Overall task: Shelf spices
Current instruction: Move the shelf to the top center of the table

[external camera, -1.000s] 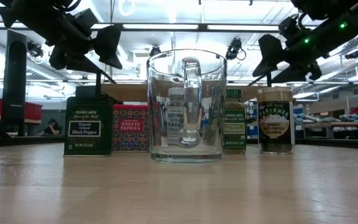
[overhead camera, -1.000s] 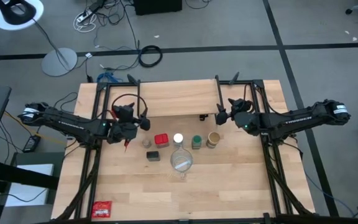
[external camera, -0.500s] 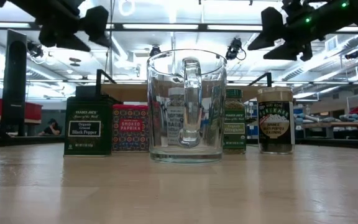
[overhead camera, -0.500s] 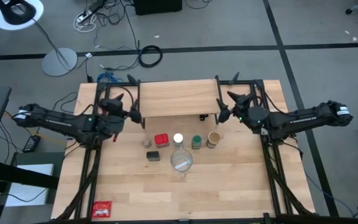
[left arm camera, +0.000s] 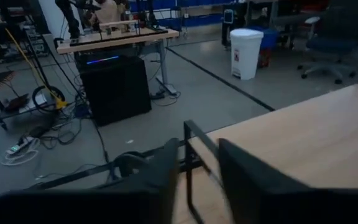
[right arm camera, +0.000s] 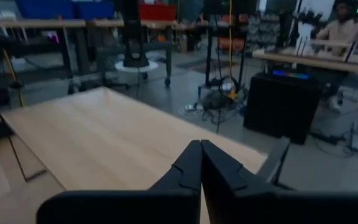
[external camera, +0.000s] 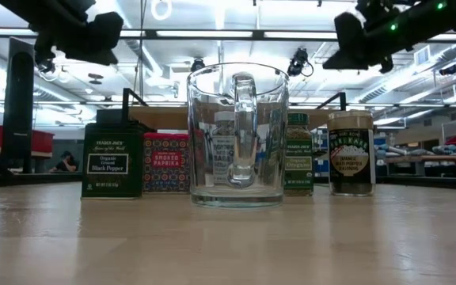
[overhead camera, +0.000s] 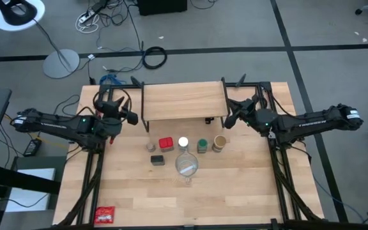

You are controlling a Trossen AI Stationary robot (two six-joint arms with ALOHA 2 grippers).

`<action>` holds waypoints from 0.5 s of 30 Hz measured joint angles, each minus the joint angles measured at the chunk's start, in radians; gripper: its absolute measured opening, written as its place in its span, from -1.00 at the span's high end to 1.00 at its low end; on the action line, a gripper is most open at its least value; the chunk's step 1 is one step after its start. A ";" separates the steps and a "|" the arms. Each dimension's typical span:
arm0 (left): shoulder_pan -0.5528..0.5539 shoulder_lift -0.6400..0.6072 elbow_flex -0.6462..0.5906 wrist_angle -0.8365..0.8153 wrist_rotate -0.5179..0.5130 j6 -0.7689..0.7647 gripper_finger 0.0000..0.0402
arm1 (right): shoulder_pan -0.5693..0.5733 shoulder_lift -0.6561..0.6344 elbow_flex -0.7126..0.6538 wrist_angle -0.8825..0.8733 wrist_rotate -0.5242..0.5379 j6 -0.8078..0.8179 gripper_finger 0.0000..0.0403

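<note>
The shelf (overhead camera: pixel 184 101), a light wood plank on thin black legs, stands at the table's far middle. In front of it stand the spices: a tiny brownish jar (overhead camera: pixel 152 147), a red tin (overhead camera: pixel 166 144), a dark green tin (overhead camera: pixel 158 160), a white-lidded jar (overhead camera: pixel 183 142), a green-lidded jar (overhead camera: pixel 202 145) and a tan-lidded jar (overhead camera: pixel 219 143). My left gripper (overhead camera: pixel 128 116) is open and empty, raised beside the shelf's left end. Its fingers stand apart in the left wrist view (left arm camera: pixel 197 180). My right gripper (overhead camera: pixel 230 114) is shut and empty, raised at the shelf's right end (right arm camera: pixel 201 168).
A clear glass pitcher (overhead camera: pixel 186 166) stands just in front of the spice row and the white-lidded jar shows through it in the low view (external camera: pixel 237 134). A flat red packet (overhead camera: pixel 105 214) lies at the near left corner. Bare tabletop lies near and right of the pitcher.
My left gripper has risen and gone toward the table's left and far edges, away from the spices to the shelf's left end. My right gripper has risen and gone slightly toward the far edge. The spices and pitcher have stayed put.
</note>
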 joint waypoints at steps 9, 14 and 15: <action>0.044 0.032 -0.005 -0.112 0.101 -0.060 0.98 | -0.093 0.022 0.000 -0.073 -0.147 0.112 0.99; 0.080 0.033 -0.005 -0.115 0.101 -0.034 0.99 | -0.133 0.022 0.000 -0.125 -0.164 0.157 1.00; 0.088 0.033 -0.005 -0.115 0.101 -0.025 0.99 | -0.137 0.022 0.000 -0.130 -0.165 0.162 1.00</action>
